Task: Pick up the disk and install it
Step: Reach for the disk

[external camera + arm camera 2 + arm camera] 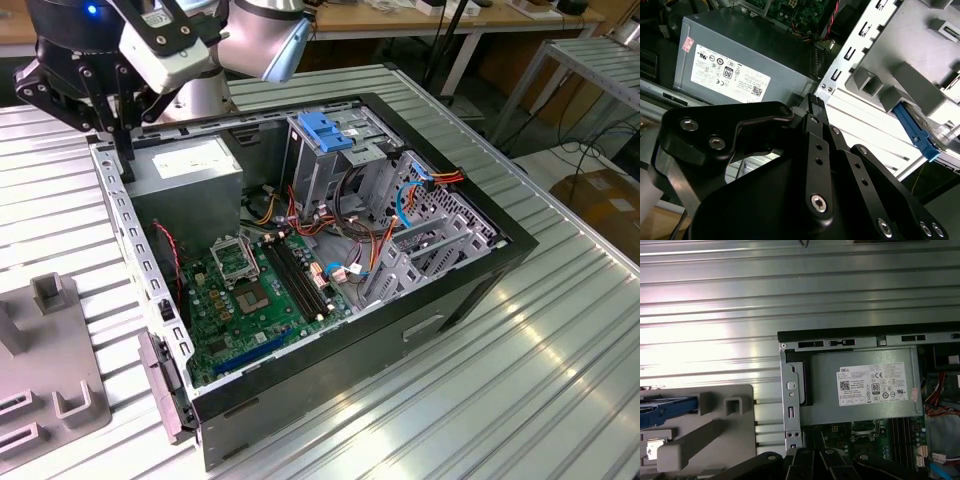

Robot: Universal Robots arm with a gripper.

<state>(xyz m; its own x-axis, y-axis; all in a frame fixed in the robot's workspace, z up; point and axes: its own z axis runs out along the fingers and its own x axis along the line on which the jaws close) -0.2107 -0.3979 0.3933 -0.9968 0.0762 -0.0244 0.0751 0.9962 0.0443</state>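
Closest to us in the second wrist view is the gripper point(812, 100), its jaws drawn together with nothing between them. It hangs over the far corner of the open computer case point(430, 300) on the exterior view's left, beside the grey power supply point(190, 168). The disk point(665, 405), showing its blue frame, sits in the grey fixture point(715, 440) on the table outside the case, apart from the gripper. We judge the task barely begun: the disk is not picked up, and installing it remains.
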